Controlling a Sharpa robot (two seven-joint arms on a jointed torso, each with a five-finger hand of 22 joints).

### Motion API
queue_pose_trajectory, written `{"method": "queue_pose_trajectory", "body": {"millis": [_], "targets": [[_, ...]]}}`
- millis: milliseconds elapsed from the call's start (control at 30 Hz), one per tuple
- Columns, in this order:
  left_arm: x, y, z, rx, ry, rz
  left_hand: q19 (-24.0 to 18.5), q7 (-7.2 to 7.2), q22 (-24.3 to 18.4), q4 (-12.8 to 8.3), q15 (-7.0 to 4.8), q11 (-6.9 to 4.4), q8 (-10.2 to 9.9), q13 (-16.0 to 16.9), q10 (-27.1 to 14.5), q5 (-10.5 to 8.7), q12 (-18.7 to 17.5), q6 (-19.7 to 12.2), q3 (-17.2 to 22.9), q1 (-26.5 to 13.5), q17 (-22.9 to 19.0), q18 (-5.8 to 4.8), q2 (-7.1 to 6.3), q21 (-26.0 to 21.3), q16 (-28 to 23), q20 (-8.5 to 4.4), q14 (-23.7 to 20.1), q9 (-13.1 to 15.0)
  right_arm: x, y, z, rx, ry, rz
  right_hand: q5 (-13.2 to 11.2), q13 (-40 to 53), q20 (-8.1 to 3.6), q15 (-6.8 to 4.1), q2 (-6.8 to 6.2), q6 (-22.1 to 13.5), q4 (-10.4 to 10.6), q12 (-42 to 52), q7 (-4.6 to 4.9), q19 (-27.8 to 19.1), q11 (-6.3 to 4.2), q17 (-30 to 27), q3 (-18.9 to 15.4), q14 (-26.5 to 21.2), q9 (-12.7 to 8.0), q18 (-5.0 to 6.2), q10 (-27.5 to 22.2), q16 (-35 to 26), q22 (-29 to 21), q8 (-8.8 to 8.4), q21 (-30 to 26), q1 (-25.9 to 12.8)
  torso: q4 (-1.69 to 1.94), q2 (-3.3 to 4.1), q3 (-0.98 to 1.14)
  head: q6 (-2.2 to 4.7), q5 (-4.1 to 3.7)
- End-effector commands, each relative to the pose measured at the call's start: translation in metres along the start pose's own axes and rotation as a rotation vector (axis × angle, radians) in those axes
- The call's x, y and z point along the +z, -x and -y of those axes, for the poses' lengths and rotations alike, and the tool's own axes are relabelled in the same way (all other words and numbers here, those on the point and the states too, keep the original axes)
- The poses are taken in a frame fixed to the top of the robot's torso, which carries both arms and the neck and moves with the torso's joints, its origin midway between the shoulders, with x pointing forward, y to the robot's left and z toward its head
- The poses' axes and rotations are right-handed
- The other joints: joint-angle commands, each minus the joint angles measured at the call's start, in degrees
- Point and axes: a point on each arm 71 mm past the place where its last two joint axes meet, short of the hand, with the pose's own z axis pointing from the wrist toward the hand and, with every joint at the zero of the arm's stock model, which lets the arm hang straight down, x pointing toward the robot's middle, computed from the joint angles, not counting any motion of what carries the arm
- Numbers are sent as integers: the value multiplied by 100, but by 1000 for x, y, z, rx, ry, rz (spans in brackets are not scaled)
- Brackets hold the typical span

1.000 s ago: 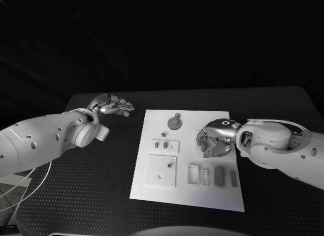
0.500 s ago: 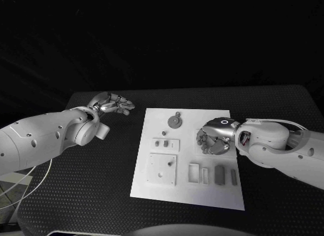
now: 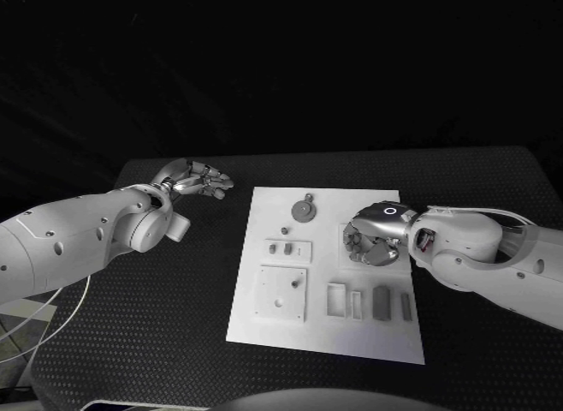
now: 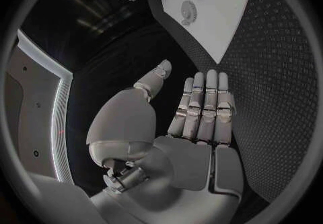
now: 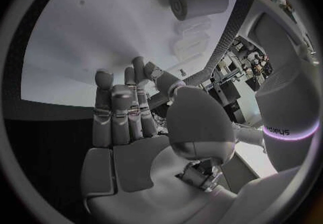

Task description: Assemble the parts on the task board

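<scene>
1. Over the last second the right robot hand (image 3: 370,246) shifts a little up the task board (image 3: 334,338) toward its far edge, its fingers drawing in under the palm; before, they reached lower, toward the slotted parts.
2. I judge it is closing on a part beneath it, but whether it holds anything I cannot tell; the right wrist view shows bent fingers (image 5: 113,113) with the thumb tip close against the index finger.
3. The left robot hand (image 3: 195,181) stays over the desk (image 3: 158,325) beside the board, fingers apart, empty.
4. The board is a white plate mid-desk carrying a grey gear (image 3: 305,211), a peg block (image 3: 287,250) and upright grey bars (image 3: 381,304).
</scene>
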Motion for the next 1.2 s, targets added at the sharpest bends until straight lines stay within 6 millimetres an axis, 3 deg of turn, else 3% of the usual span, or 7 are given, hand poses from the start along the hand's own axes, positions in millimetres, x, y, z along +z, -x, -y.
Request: {"method": "queue_pose_trajectory", "body": {"millis": [33,300,667,933,1200], "targets": [[1,-1,2,-5,-15,-6,17,5,-9,7,0,-13,36,-10,-13,-25,26,-31,-6,4,8,61,46,28,-25,19,39,-7,0,3,-2,-36,2,32,27,194,-51,-72,132,43,-12,29,-5,12,-100,5,-29,-21,25,355,154,36,124,40,34,138,0,1,-1,-4,1],[1,-2,3,-6,-15,-7,18,5,-12,9,1,-13,37,-11,-13,-25,25,-32,-6,2,12,61,50,28,-29,19,39,-9,0,8,-9,-31,23,90,27,255,-66,-96,159,77,-14,63,-25,42,-124,27,-47,-2,57,355,192,70,127,64,63,203,1,-2,-3,-21,15],[2,-3,3,-6,-18,-8,18,6,-15,10,1,-12,38,-13,-14,-25,25,-33,-7,-1,17,61,52,28,-34,18,40,-10,2,33,-35,-29,92,186,27,288,-75,-107,144,96,-15,78,-36,54,-135,42,-63,3,78,355,209,91,129,77,82,227,1,1,-21,2,71],[3,-6,5,-8,-20,-12,18,5,-17,9,0,-12,39,-14,-14,-25,25,-33,-6,0,21,61,53,28,-38,18,41,-12,20,40,-66,17,184,203,28,295,-76,-109,145,98,-14,78,-38,54,-137,45,-63,2,82,355,209,94,129,79,85,233,2,9,-25,-15,193],[6,-11,7,-13,-21,-18,17,5,-20,6,0,-13,40,-15,-14,-25,25,-33,-7,2,26,61,50,28,-42,17,41,-13,38,25,-109,68,288,200,28,300,-76,-109,153,92,-14,73,-36,51,-136,47,-63,0,85,355,199,96,128,75,87,237,15,6,-27,-68,411]]}}
